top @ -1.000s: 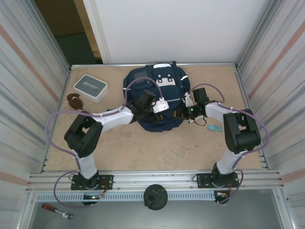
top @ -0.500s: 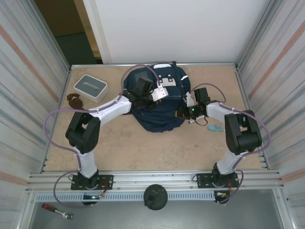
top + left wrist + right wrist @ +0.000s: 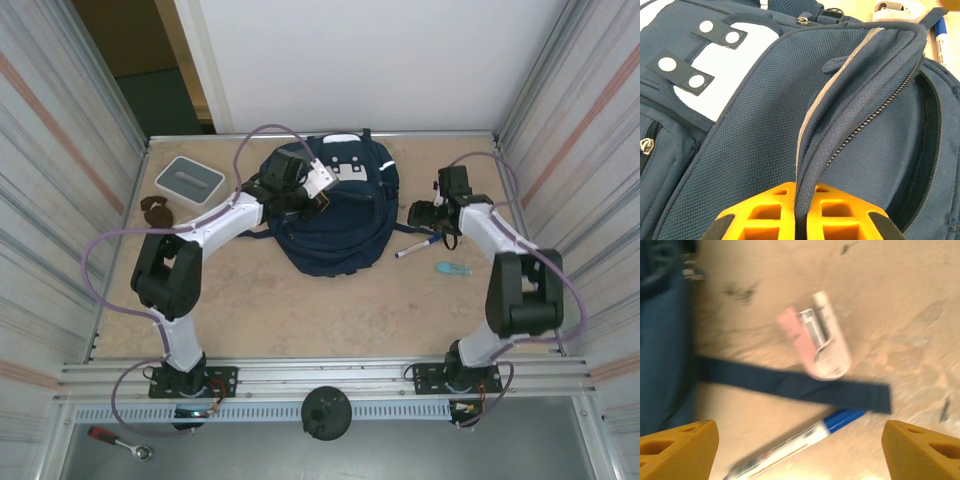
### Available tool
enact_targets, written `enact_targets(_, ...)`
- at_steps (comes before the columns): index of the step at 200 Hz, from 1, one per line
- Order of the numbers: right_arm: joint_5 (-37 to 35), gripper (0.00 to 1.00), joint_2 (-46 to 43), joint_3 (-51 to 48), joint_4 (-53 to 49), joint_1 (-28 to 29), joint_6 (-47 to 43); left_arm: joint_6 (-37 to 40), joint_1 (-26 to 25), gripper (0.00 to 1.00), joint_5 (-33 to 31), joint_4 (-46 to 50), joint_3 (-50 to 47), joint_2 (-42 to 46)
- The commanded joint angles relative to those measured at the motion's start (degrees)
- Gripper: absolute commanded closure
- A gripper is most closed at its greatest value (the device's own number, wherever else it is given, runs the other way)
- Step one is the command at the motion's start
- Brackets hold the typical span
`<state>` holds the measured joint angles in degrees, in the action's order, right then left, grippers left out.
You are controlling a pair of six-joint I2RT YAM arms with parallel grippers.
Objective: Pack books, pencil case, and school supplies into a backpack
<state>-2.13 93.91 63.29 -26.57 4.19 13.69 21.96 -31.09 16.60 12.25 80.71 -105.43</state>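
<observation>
Clamping the backpack [image 3: 750,140] rim, left pincer [image 3: 803,202] shows plainly from its wrist.

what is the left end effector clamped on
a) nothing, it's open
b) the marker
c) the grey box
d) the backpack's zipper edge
d, in the left wrist view the left end effector is shut with the zippered rim of the backpack pinched between its yellow fingers.

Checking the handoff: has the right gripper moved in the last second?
Yes. The right gripper left the backpack, shifting right and toward the far wall.
</observation>
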Motion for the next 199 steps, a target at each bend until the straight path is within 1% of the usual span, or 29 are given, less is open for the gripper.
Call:
enact_targets(1,-6.2,0.14,7.7,5.1,-5.4,0.2,-5.0,-1.9,0.7,1.0,0.9,-0.6,-1.1,3.4)
enact_targets(19,-4.7,0.14,13.7,9.9,-7.0,0.3,-6.3,-2.2,1.2,1.0,1.2,-1.3,-1.9,3.8)
enact_targets(24,-4.8,0.16,15.1,11.1,-7.4,0.3,-6.6,-2.2,1.2,1.0,1.3,-1.3,-2.0,3.9)
enact_targets(43,-5.3,0.25,19.9,15.7,-9.2,0.1,-7.9,-2.3,1.4,1.0,1.3,-1.3,-2.3,4.2)
enact_targets(63,-3.7,0.35,23.0,19.2,-9.9,0.0,-8.8,-2.5,1.4,1.0,1.5,-1.3,-2.5,4.6)
enact_targets(81,-3.0,0.48,24.3,21.5,-10.8,0.0,-9.3,-3.4,1.4,1.0,1.8,-0.9,-2.3,4.8)
enact_targets(99,-3.6,0.67,23.1,21.8,-10.9,0.0,-9.4,-5.0,1.4,1.0,2.2,-0.3,-2.2,5.4)
enact_targets(111,-2.1,0.76,20.3,20.5,-10.3,-0.1,-8.4,-7.4,1.4,1.0,1.8,0.2,-2.3,6.0)
enact_targets(119,-0.3,0.78,17.2,18.5,-9.2,-0.1,-7.1,-9.2,1.4,1.0,1.5,0.5,-2.4,6.6)
enact_targets(130,2.1,0.79,11.2,14.3,-7.0,0.4,-4.9,-11.7,1.5,1.0,0.6,1.3,-1.9,7.3)
enact_targets(147,6.8,0.79,-0.5,5.4,-2.5,2.1,-0.9,-15.4,1.6,1.0,-0.7,4.0,0.4,7.8)
enact_targets(166,17.0,0.78,-13.2,-4.8,4.2,4.6,5.7,-18.7,1.6,1.0,-0.8,6.7,3.3,8.0)
enact_targets(173,20.1,0.78,-16.8,-8.1,7.3,6.1,8.8,-19.5,1.6,1.0,-0.4,7.3,4.3,8.0)
enact_targets(184,22.6,0.78,-20.6,-11.9,12.5,10.0,13.7,-20.6,1.7,1.0,0.9,7.8,5.7,7.8)
enact_targets(189,23.1,0.78,-21.6,-13.0,14.9,12.1,15.6,-21.1,1.7,1.0,1.5,7.9,6.5,7.6)
enact_targets(199,21.9,0.78,-22.1,-14.0,19.2,16.7,19.2,-21.6,1.7,1.0,2.6,8.6,8.3,6.9)
